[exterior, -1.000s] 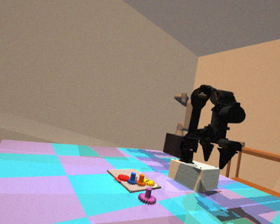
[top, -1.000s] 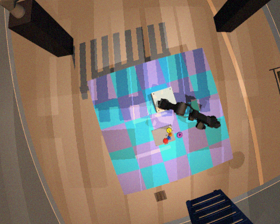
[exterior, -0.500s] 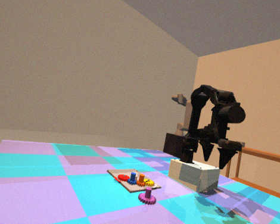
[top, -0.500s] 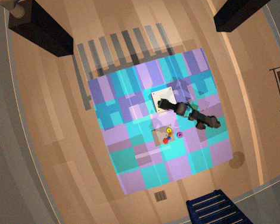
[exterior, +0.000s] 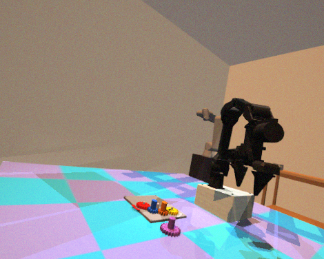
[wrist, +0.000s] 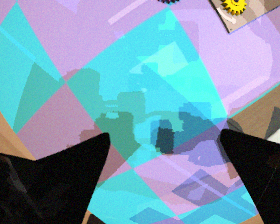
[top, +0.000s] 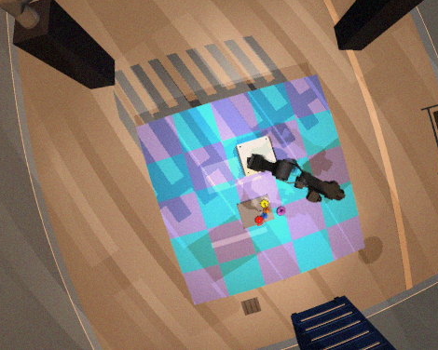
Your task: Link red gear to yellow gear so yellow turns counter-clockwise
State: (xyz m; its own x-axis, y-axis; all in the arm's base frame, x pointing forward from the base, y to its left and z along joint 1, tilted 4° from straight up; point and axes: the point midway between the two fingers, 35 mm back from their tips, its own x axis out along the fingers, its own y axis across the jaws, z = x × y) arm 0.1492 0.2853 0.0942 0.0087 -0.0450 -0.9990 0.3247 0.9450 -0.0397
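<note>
Magenta gear (top: pixel 280 210) (exterior: pixel 170 229) stands on the bench (top: pixel 311 250) (exterior: pixel 51 237) (wrist: pixel 45 45), well apart from the wide-open, empty claw (exterior: pixel 248 189) (wrist: pixel 166 137); no readable writing shows.

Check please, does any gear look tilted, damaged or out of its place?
Nothing stands out. The red gear, blue gear, orange gear and yellow gear are on the board; the magenta gear stands upright beside it. No damage is visible, though small details are unclear.

Below my fingers, a turquoise-and-lilac checkered table (top: pixel 237 264) (exterior: pixel 103 223) (wrist: pixel 150 65) is carrying the board (top: pixel 247 218) (exterior: pixel 154 218) (wrist: pixel 235 26), a magenta gear (top: pixel 280 210) (exterior: pixel 170 229) and a white block (top: pixel 256 147) (exterior: pixel 214 202).
</note>
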